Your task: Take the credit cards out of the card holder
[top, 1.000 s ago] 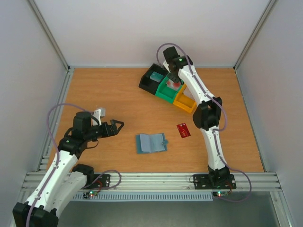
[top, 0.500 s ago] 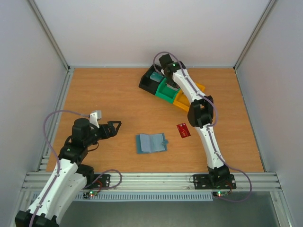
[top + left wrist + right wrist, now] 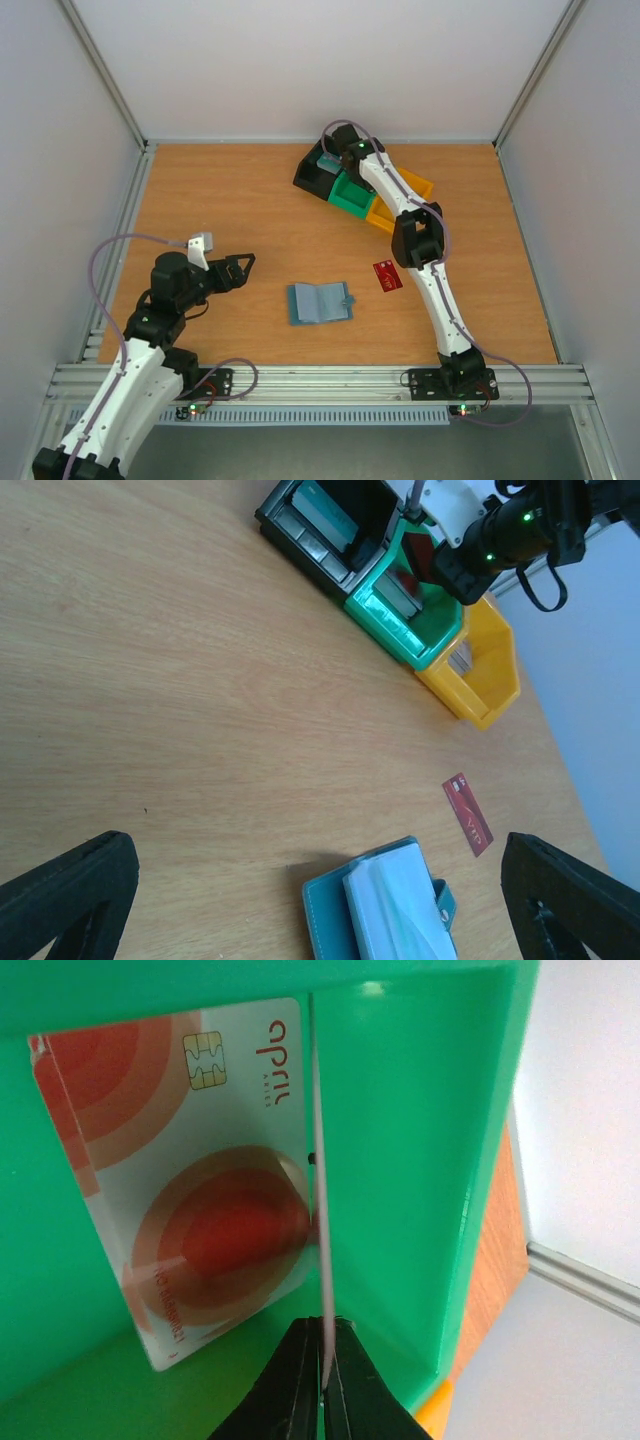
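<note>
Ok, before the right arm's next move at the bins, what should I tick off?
1. Tip of the right gripper inside the green plastic bin: ok.
2. Its jaws pinch a thin pale card, seen edge-on: ok.
3. The left gripper open, apart from the light blue soft bifold card holder: ok.
4. Holder lying open on the wooden table: ok.
5. Holder emptied: cannot tell; something pale shows inside.
6. The dark red plastic card binned: not ok, it lies on the table.
</note>
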You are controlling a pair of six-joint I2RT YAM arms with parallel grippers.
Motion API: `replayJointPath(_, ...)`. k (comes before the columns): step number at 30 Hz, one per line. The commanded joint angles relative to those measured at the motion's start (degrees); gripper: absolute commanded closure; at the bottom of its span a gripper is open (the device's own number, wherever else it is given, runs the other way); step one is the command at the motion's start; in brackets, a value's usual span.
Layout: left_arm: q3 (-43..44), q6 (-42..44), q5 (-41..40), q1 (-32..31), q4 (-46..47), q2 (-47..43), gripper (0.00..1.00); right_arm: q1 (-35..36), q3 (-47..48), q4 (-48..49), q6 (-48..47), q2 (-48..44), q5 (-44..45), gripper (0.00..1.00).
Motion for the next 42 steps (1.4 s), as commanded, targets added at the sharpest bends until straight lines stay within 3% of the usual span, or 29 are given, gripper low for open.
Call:
replayJointPath(1,-1.2,1.1,-0.8,0.3,3.8,-1.1,0.01,0.1,2.7,0.3,-1.3,2.6,4.1,0.95)
replayJointPath(10,-1.6,0.9,-0.5,0.3,4.2,-1.6,0.01,0.1,5.6,-1.8,4.1,2.4,-0.8,0.68)
replayJointPath(18,-2.1,0.2,0.3,0.3,5.2,-2.2,0.01,0.0,5.9,-3.0,7.0,0.2,-8.0,0.37)
replayJointPath(27,-2.3,0.4,0.3,0.3,5.4,-2.6,0.01,0.0,6.2,-3.8,7.9,-2.8,-9.2,0.26)
replayJointPath(33,-2.6,-0.3,2.4,0.3,7.1,-1.7,0.01,0.0,5.1,-5.4,17.0,-13.4,-22.2,0.26)
replayJointPath(37,-4.0,-3.9,12.1,0.2,13.7,0.6,0.01,0.2,-6.7,-3.0,28.2,-26.6,-38.2,0.31)
replayJointPath(42,-6.3,-15.3,15.3,-1.6,15.4,8.5,0.01,3.5,-42.4,9.8,38.7,-46.2,-49.2,0.44)
